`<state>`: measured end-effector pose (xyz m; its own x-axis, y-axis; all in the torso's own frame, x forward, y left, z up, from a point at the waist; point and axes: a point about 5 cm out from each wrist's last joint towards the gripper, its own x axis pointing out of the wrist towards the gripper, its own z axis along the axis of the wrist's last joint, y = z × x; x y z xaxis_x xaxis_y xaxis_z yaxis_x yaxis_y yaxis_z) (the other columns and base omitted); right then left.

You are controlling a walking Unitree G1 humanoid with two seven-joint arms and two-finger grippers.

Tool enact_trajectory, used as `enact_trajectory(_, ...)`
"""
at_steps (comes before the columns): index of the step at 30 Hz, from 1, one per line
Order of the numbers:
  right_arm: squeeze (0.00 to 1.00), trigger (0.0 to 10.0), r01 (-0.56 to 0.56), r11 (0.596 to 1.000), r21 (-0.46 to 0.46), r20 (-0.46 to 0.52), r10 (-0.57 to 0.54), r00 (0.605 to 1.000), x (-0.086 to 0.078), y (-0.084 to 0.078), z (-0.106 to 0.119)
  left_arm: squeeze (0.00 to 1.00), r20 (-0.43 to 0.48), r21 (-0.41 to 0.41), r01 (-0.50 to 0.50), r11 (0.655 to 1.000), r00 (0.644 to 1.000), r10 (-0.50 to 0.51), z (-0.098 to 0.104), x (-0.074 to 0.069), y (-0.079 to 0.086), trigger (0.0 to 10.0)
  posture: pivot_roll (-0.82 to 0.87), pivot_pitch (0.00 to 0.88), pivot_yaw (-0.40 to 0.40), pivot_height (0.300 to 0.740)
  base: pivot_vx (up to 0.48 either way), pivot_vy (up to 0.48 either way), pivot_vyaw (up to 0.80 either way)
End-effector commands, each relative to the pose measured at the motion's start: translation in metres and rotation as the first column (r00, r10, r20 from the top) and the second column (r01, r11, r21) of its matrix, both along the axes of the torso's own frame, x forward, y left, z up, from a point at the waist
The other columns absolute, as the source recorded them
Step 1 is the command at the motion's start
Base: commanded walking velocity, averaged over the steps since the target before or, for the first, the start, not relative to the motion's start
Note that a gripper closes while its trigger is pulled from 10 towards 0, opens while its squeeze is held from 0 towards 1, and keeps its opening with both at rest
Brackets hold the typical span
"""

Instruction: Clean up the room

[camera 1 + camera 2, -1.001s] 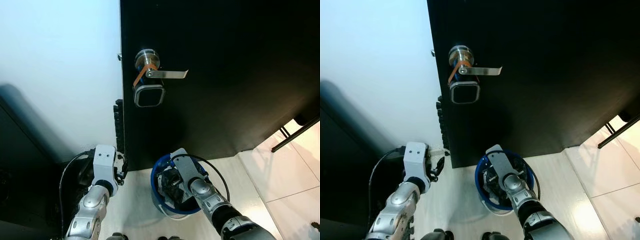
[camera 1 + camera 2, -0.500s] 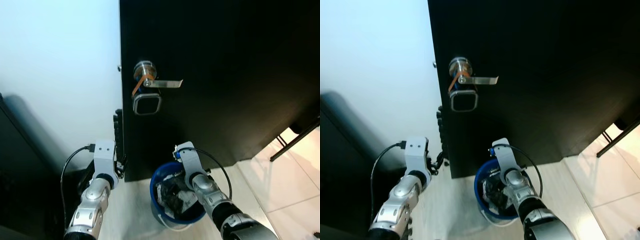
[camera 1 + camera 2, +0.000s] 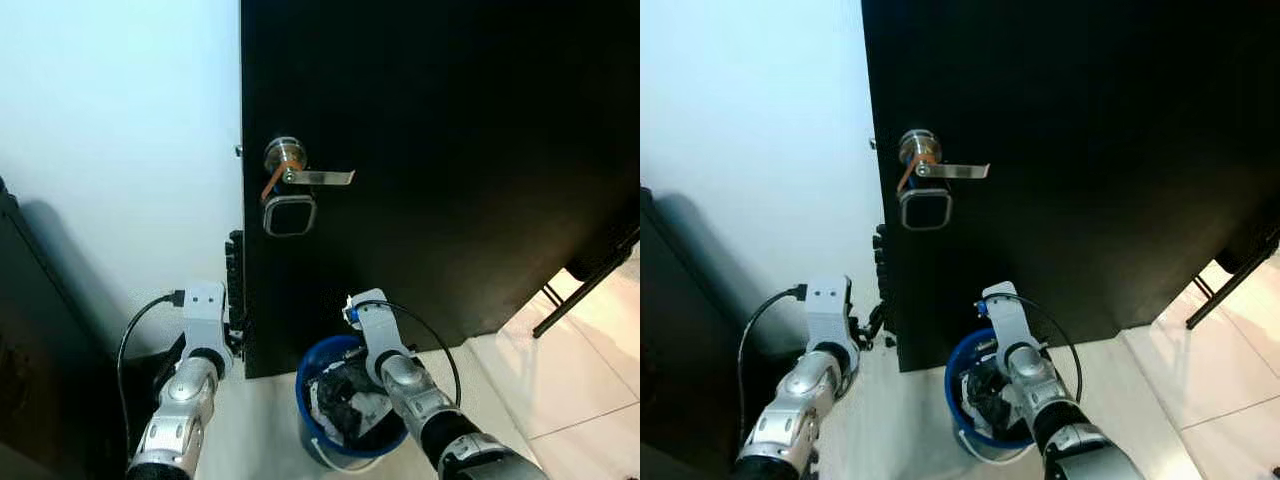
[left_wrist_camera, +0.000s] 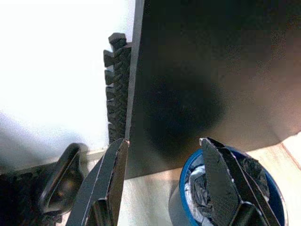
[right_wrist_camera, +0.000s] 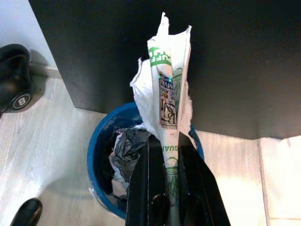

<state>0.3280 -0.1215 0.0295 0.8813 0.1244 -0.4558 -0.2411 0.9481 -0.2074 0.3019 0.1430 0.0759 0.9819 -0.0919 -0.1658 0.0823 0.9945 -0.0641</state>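
Pale floor (image 3: 260, 430) meets black door (image 3: 450, 150), white wall (image 3: 120, 130).

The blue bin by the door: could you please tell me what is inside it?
The blue bin holds crumpled grey and white trash, with a white liner edge showing. The right end effector, gripping a white printed wrapper, covers part of it; deeper contents are hidden.

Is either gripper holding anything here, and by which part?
The right gripper pinches a crumpled white printed wrapper by its lower end, above the blue bin. The left gripper holds nothing.
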Motion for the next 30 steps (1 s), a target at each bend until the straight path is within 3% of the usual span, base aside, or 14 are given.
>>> enact_trajectory(1,0.00,10.0,0.014,1.000,-0.004,-0.008,-0.014,1.000,-0.0014,-0.0060,-0.0025,0.00,-0.024,-0.015,0.005,1.000,1.000,-0.005,-0.0065,-0.0022,-0.0042,10.0,0.07,0.058,-0.093,0.740,0.000,-0.356,0.00)
enact_trajectory(9,0.00,10.0,0.013,1.000,-0.010,-0.003,-0.013,1.000,-0.0003,-0.0085,-0.0012,0.00,-0.024,-0.032,0.000,0.999,1.000,0.000,-0.0061,-0.0013,-0.0044,10.0,0.07,0.057,-0.092,0.740,0.000,-0.337,0.00)
enact_trajectory(11,0.00,10.0,0.014,1.000,-0.011,-0.002,-0.014,1.000,-0.0003,-0.0090,-0.0011,0.00,-0.024,-0.067,-0.013,0.998,1.000,0.011,-0.0052,-0.0011,-0.0043,10.0,0.06,0.057,-0.092,0.740,0.000,0.000,0.00)
enact_trajectory(18,0.00,10.0,0.016,1.000,-0.009,0.000,-0.016,1.000,0.0000,-0.0092,-0.0007,0.00,0.001,-0.093,-0.013,0.996,1.000,0.013,-0.0012,0.0006,-0.0036,10.0,0.06,0.056,-0.091,0.740,0.000,0.480,0.00)
enact_trajectory(21,0.00,10.0,0.016,1.000,-0.009,0.000,-0.016,1.000,0.0001,-0.0091,-0.0006,0.00,0.007,-0.093,-0.013,0.996,1.000,0.013,-0.0005,0.0007,-0.0035,10.0,0.06,0.057,-0.092,0.740,0.000,0.000,0.00)
enact_trajectory(23,0.00,10.0,0.016,1.000,-0.008,0.000,-0.016,1.000,0.0000,-0.0089,-0.0007,0.00,0.024,-0.079,-0.012,0.997,1.000,0.014,0.0009,0.0008,-0.0031,10.0,0.07,0.058,-0.091,0.740,0.000,0.000,0.00)
enact_trajectory(27,0.00,10.0,0.009,1.000,-0.010,-0.001,-0.009,1.000,0.0004,-0.0077,-0.0005,0.00,0.005,0.048,0.035,0.998,0.999,-0.036,-0.0020,0.0021,-0.0023,10.0,0.07,0.062,-0.095,0.740,0.000,0.000,0.00)
enact_trajectory(30,0.00,10.0,0.008,1.000,-0.011,-0.001,-0.008,1.000,0.0006,-0.0075,-0.0003,0.00,0.003,0.065,0.048,0.997,0.999,-0.049,-0.0021,0.0023,-0.0024,10.0,0.07,0.064,-0.095,0.740,0.000,0.000,0.00)
